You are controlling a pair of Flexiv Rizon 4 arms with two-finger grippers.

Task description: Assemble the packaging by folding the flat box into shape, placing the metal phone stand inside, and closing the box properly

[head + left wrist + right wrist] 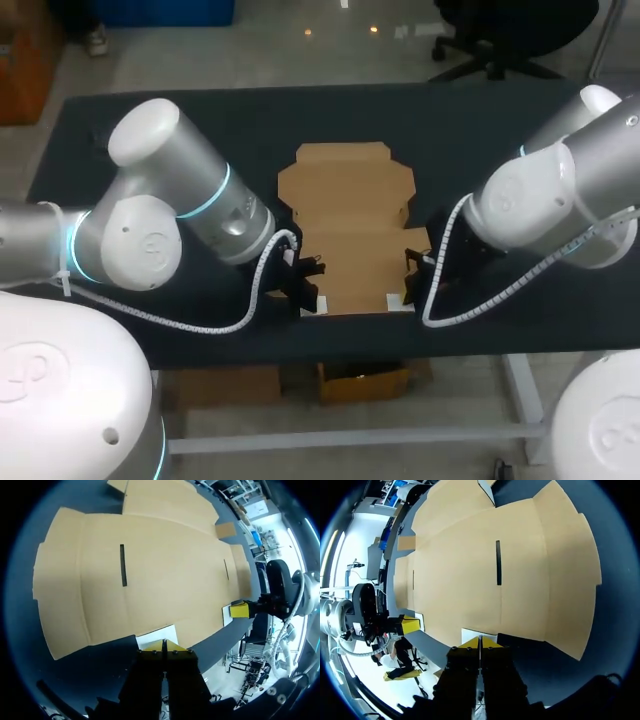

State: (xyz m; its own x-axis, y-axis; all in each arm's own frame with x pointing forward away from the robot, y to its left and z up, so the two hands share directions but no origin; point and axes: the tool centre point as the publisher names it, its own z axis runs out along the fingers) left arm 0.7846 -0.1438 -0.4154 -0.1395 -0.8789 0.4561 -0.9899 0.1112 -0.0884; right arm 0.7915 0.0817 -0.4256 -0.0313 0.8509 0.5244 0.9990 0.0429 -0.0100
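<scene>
folding seems barely begun: the flat brown cardboard box (pixel 345 235) lies on the black bench (pixel 150 130), left end effector (pixel 164 646) and right end effector (pixel 480 641) pinched together at its near corners, whose flaps likely need lifting.

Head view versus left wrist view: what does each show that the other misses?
Head only: the box's far end, flap included, plus the left arm. Left wrist only: the left gripper with its tips closed together, and slots cut in the box. Both: the flat box and the right gripper at its other near corner.
</scene>
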